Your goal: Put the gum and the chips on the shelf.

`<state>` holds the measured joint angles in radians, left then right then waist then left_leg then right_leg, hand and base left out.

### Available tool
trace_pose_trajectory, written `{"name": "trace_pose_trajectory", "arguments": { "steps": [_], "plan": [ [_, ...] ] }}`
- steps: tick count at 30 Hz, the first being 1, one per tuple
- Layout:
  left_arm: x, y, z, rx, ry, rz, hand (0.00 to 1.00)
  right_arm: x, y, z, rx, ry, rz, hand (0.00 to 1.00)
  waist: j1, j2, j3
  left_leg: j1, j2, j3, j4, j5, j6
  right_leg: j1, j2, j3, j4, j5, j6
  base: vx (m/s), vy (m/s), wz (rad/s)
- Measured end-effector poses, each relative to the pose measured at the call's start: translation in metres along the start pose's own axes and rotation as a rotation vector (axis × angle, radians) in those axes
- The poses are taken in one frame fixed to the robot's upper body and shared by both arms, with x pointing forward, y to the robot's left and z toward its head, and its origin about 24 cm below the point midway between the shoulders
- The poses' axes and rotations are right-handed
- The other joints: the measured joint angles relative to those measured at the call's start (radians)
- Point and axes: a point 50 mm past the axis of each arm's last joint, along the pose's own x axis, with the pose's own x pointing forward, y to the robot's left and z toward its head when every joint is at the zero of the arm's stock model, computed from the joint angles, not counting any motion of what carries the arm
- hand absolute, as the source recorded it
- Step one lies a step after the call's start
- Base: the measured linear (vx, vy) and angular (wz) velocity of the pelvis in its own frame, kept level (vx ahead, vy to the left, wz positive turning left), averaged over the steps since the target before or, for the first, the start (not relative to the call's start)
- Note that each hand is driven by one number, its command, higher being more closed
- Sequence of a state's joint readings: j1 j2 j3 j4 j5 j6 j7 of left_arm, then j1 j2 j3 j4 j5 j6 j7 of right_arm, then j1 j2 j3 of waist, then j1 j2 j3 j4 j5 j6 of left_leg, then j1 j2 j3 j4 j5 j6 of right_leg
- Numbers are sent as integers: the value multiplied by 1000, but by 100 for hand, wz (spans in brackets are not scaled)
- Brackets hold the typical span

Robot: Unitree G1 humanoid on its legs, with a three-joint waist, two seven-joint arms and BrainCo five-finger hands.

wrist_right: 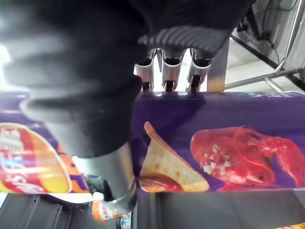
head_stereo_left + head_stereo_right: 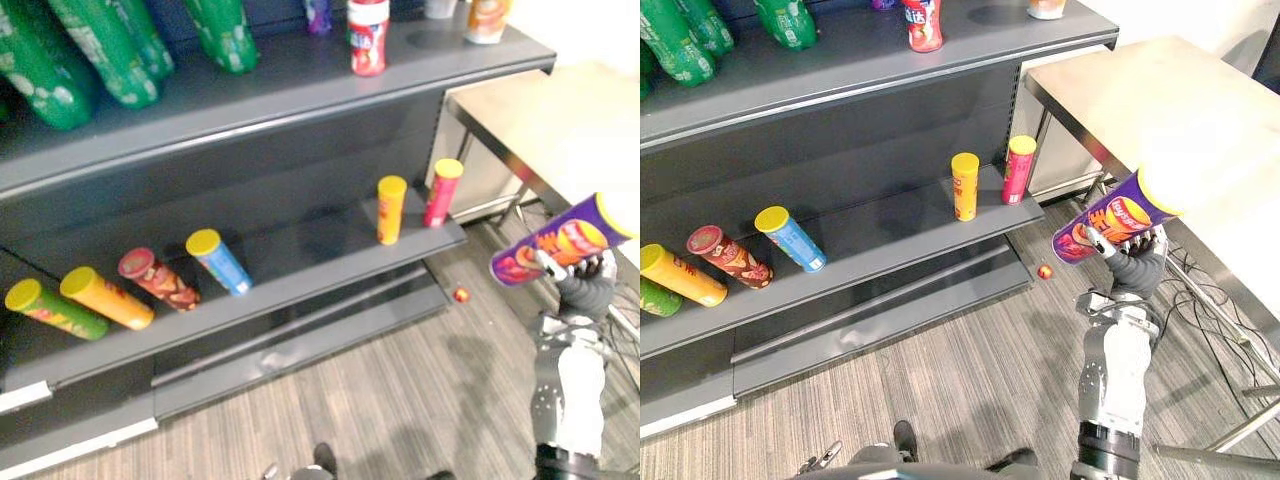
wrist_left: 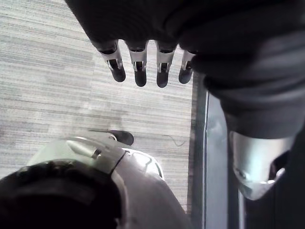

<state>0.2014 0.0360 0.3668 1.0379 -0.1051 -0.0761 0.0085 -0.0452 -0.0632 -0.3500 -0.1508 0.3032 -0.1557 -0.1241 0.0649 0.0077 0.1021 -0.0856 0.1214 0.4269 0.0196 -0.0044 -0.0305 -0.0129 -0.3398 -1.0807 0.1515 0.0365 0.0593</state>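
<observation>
Right hand (image 2: 1135, 266) is wrapped around the purple chips can (image 2: 1108, 226), held tilted in the air to the right of the shelf (image 2: 890, 240), beside the table (image 2: 1160, 100). Left hand (image 3: 138, 61) has its fingers relaxed and empty over the floor (image 3: 57, 71).

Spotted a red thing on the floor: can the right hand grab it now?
Probably not: the right hand is closed round the purple chips can, leaving no fingers free for the red thing.

Lower shelf (image 2: 305, 248) bare mid-span, between blue can (image 2: 222, 264) and upright yellow can (image 2: 391, 210).
</observation>
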Motion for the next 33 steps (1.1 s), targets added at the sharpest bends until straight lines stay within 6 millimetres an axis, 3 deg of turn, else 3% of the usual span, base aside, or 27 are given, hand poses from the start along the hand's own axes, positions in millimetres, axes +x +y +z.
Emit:
{"name": "trace_pose_trajectory", "arguments": {
  "steps": [3,6,15,19,20,21,22,23,24,26,30,31,33],
  "plan": [
    [2,5,9,17,-25,18,0,-3,0,-2,-20,10,5,100,0,-37,23,3,-10,1,-20,-7,11,-5,-10,28,8,-2,2,-123,64,-7],
    [2,9,11,21,-28,30,0,-3,0,-2,-20,9,5,100,1,-56,30,2,-10,10,-31,-7,7,-20,-5,55,3,-2,3,-82,38,-8],
    [2,7,13,0,-41,20,0,-3,-1,-2,-24,10,1,100,9,-59,32,-3,8,0,-49,31,-11,-19,43,60,-32,1,5,41,-6,3],
    [2,6,14,0,-46,16,0,-2,2,-2,-20,6,10,100,20,-58,31,-12,5,-37,-15,7,-1,-12,-17,66,74,2,5,79,66,38],
    [2,7,13,1,-44,19,0,-2,3,-2,-27,7,16,100,20,-59,32,4,-3,-70,-13,-1,6,-15,-69,105,180,13,-7,124,119,55],
    [2,7,13,1,-44,19,0,-2,3,-2,-27,7,17,100,20,-58,31,10,-9,-85,-13,-3,10,-22,-87,136,226,27,-24,177,188,69],
    [2,7,12,12,-42,18,0,-2,5,-2,-26,7,25,100,19,-55,32,29,-16,-127,-13,-11,21,-67,-113,290,333,76,-93,137,156,53],
    [1,7,11,22,-40,16,0,-2,6,-3,-25,8,30,100,17,-49,35,38,-12,-144,-12,-14,25,-103,-111,390,380,79,-101,148,141,78],
    [2,6,13,47,-43,6,0,-3,7,-3,-24,12,38,100,12,-40,41,40,-1,-190,-9,-30,39,-145,-52,574,394,-6,-41,121,67,87],
    [2,9,13,52,-45,14,0,-3,10,-1,-19,3,64,100,-4,-44,41,51,-8,-261,-12,-34,43,-173,36,741,348,-101,-19,144,50,118],
    [2,10,13,54,-45,16,0,-6,11,5,-21,-20,74,100,-12,-46,42,72,-37,-365,32,-71,35,-181,102,870,197,-87,2,132,-31,95],
    [2,12,13,55,-44,19,0,-7,10,6,-22,-24,77,100,-10,-52,42,69,-41,-390,63,-85,16,-187,114,906,145,-70,22,168,-148,72],
    [1,18,13,61,-40,34,0,-7,12,10,-18,-41,88,100,-9,-90,35,55,-60,-418,101,-113,-11,-190,115,958,77,27,32,181,-248,60]
  ]
}}
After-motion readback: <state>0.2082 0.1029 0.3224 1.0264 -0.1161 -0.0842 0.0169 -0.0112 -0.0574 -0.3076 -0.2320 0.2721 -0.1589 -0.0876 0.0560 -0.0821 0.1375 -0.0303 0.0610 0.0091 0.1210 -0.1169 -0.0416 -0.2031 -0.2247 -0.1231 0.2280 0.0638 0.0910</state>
